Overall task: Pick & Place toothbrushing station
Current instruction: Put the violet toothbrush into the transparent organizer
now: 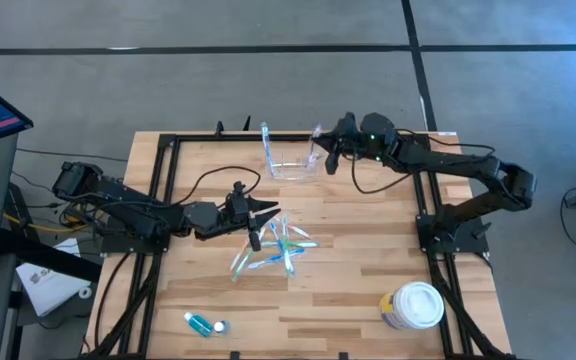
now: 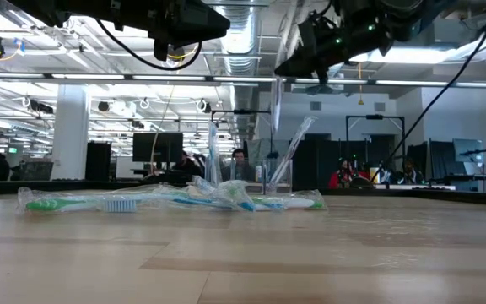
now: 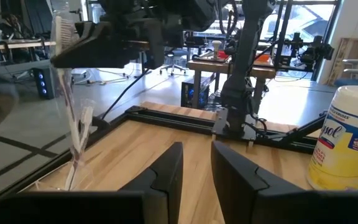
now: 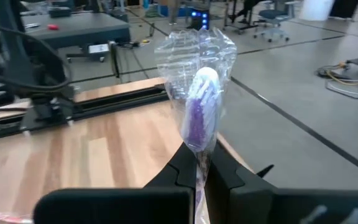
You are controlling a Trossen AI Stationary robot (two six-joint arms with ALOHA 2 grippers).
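i saw two brushes standing in the toothbrushing station at twelve o'clock, my right gripper pinching a wrapped purple toothbrush above it, the left gripper slightly apart over the remaining pile.

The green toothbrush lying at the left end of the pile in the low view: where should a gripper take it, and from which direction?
Grip the green toothbrush at its bare handle, away from the tangled pile, coming straight down from above: it lies flat on the table, so its narrow sides probably suit the fingers.
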